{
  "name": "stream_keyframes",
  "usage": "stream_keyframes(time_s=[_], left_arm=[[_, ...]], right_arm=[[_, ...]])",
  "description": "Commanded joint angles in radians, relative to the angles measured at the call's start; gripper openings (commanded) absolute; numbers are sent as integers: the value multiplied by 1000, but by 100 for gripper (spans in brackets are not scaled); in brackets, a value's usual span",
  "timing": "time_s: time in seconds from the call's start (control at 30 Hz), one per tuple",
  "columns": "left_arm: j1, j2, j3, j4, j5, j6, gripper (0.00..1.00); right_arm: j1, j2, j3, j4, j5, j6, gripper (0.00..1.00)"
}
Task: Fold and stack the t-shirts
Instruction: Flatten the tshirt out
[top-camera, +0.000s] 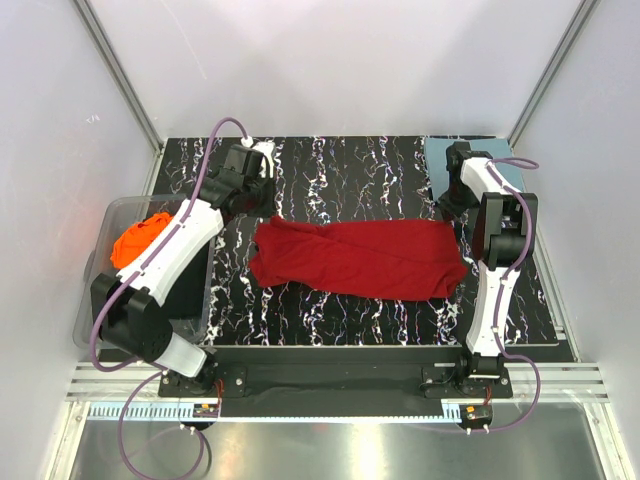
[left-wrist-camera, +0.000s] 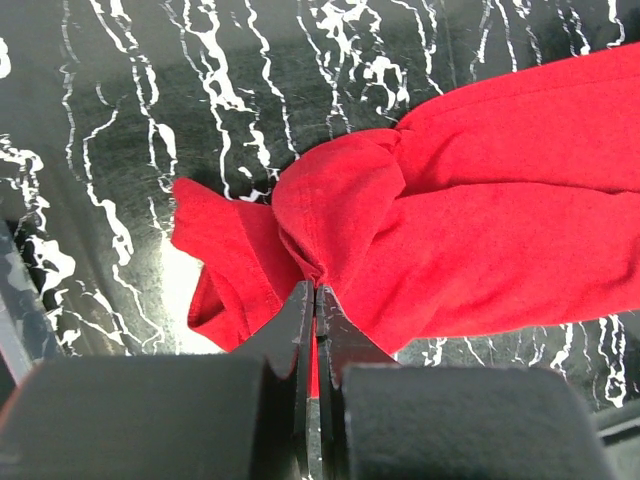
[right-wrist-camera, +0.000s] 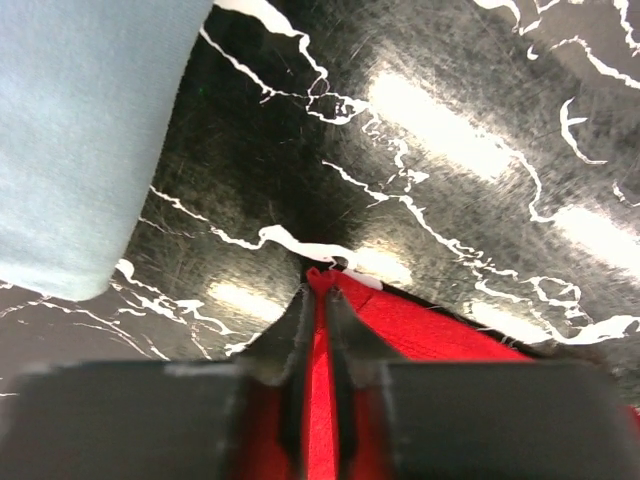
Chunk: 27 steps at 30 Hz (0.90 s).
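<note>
step: fold, likely starting | deep red soft cloth t-shirt (top-camera: 370, 258) is being pinched at both ends by left gripper (left-wrist-camera: 315, 292) and right gripper (right-wrist-camera: 318, 285), jaws closed on cloth | next, judged: even lift needed

a robot lab booth: white panel walls (top-camera: 330, 60), aluminium posts (top-camera: 118, 72).

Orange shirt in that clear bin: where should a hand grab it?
Probably pinch a raised fold atop the orange shirt, coming straight down: it lies crumpled in a heap, and the walls of the bin block the sides.
</note>
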Motion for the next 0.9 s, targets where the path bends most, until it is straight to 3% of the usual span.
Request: stream_keyframes(time_s=[0.0, 0.23, 0.37, 0.6, 0.87], left_arm=[[-3, -31, -1, 42, -58, -5, 0], [6, -54, 56, 17, -157, -31, 0], [10, -51, 185, -42, -231, -22, 0], [16, -51, 380, -150, -379, 10, 0], [29, -114, 550, -135, -397, 30, 0]], right_arm=[[-1, -23, 12, 5, 61, -33, 0], [-1, -209, 61, -44, 145, -112, 0], [-2, -407, 85, -77, 164, -139, 0], [-7, -740, -36, -61, 178, -127, 0], [-8, -928, 77, -36, 142, -142, 0]])
